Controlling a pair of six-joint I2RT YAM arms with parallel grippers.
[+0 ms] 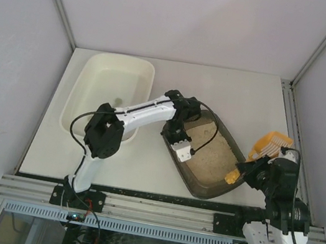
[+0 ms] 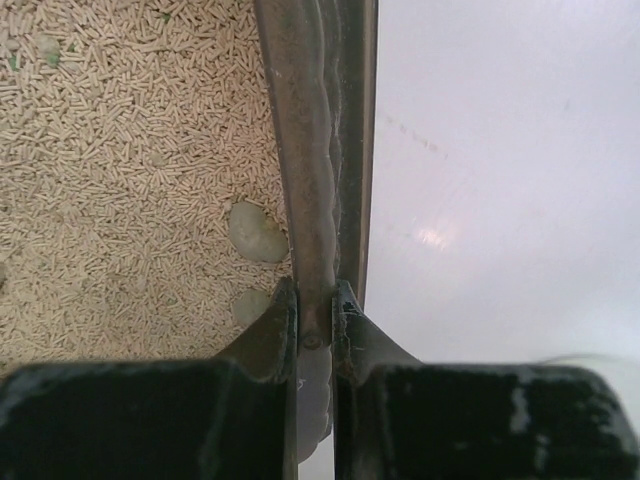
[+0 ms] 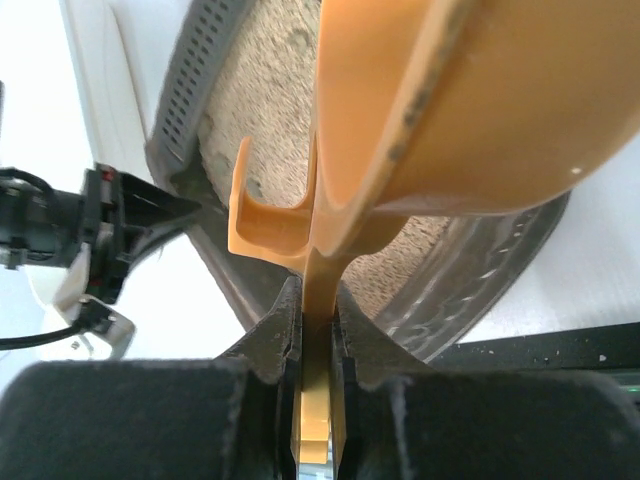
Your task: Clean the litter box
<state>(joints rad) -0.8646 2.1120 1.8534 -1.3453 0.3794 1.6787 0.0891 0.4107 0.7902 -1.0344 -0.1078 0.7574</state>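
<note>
The dark grey-brown litter box (image 1: 197, 188) holds beige pellet litter (image 1: 209, 149) and sits right of centre on the table. My left gripper (image 1: 179, 142) is shut on its left rim; in the left wrist view the jaws (image 2: 315, 310) pinch the rim (image 2: 310, 150), with pale clumps (image 2: 257, 232) in the litter beside it. My right gripper (image 1: 249, 170) is shut on the handle of an orange scoop (image 1: 271, 144), held above the box's right end. In the right wrist view the scoop (image 3: 480, 100) fills the upper frame over the litter box (image 3: 190, 100), with its handle between the jaws (image 3: 315, 310).
A larger cream-white tub (image 1: 109, 87) stands at the back left, under the left arm's forearm. White enclosure walls close in on both sides and the back. A metal rail (image 1: 154, 209) runs along the near table edge.
</note>
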